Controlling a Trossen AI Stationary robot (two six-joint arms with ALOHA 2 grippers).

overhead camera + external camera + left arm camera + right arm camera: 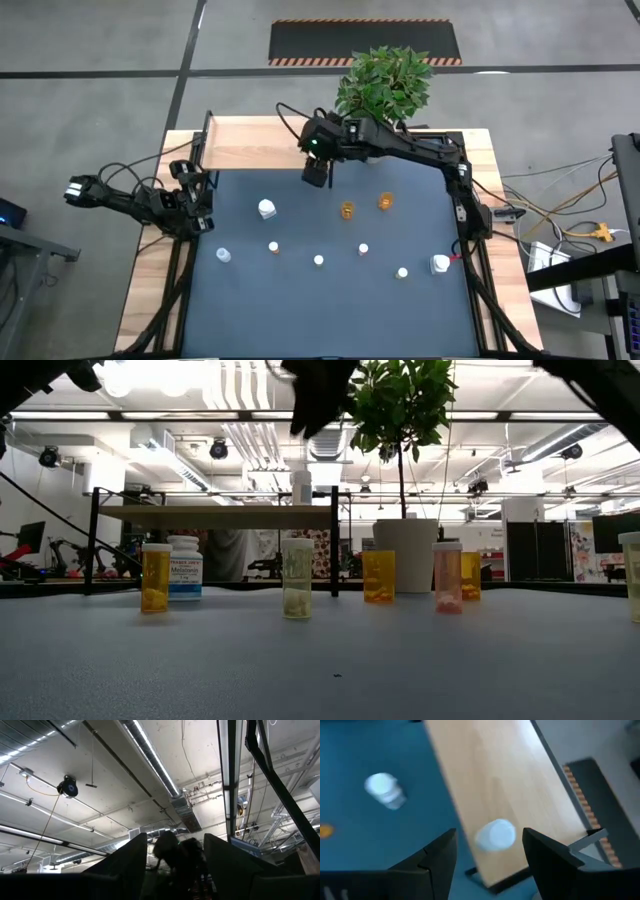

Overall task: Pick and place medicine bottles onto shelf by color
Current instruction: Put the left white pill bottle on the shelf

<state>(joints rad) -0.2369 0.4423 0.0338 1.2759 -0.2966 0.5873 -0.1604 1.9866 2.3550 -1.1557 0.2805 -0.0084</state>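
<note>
The shelf (260, 143) is a light wood board on black legs at the table's far edge. One white bottle (495, 835) stands upright on its front edge, also seen on the board in the low view (301, 487). My right gripper (490, 855) is open and hovers above this bottle, one finger on either side of it, clear of it in the low view (320, 400). Several more bottles stand on the blue table: a white one (267, 208), orange ones (347, 210) (385, 202), and small pale-capped ones (318, 260). My left gripper (198, 195) waits open at the table's left edge, pointing up.
A potted plant (385, 82) stands to the right of the shelf, its white pot (405, 555) behind the bottles in the low view. The right arm (420, 150) lies across the shelf's right half. Cables run off the table's right side. Bare blue mat (330, 310) fills the near half.
</note>
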